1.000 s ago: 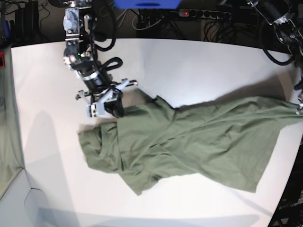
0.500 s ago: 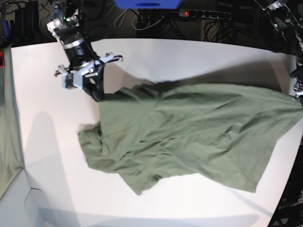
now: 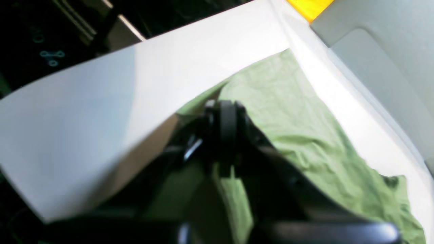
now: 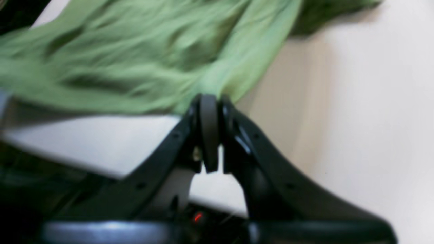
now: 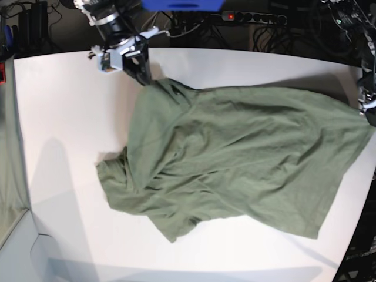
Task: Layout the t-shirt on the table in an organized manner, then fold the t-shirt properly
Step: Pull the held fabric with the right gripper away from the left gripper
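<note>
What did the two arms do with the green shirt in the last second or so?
The right gripper, shut on the t-shirt, carried its corner toward the far edge of the table, so the crumpled cloth opened out wider. Nothing was taken hold of or let go. The left gripper kept pinching the opposite end near the table's other side, and the bunched part of the shirt nearest the camera stayed put.

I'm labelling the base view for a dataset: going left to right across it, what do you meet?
Bare table → right tool, shut on the t-shirt's edge → t-shirt spread across the middle → left tool, pinching the shirt at the picture's right edge.
</note>
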